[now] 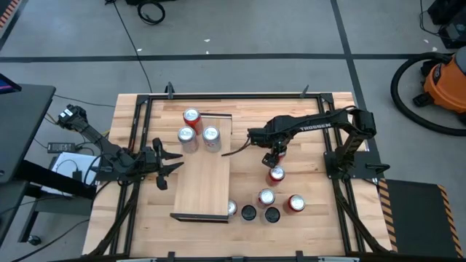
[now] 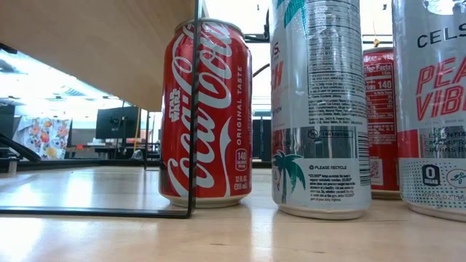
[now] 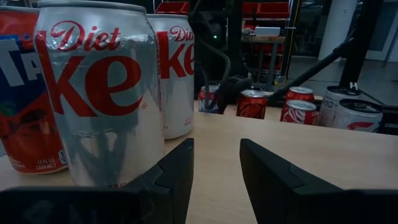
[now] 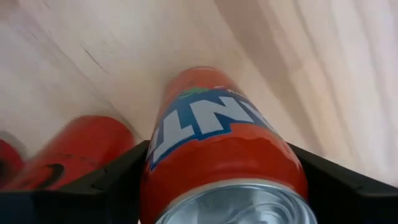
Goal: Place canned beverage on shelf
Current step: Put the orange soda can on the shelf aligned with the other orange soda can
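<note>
Right gripper, to the right of the long pale plywood shelf, has its fingers apart on either side of an orange Fanta can standing on the butcher-block tabletop; a firm clamp cannot be confirmed. Left gripper waits at the shelf's left edge, fingers slightly apart, empty.

In the right wrist view the orange Fanta can fills the picture's lower middle; its lower rim is cut off by the edge, and it hides the inner faces of the right gripper, so contact between jaws and can cannot be made out. Beside it, a red can is blurred and its label unreadable. In the low view the shelf is cut off at the top and left, the pale Celsius can is cropped at the right, and the tall white can loses its top. From above, the two dark round objects on the desk are perhaps can tops, too small to tell.
</note>
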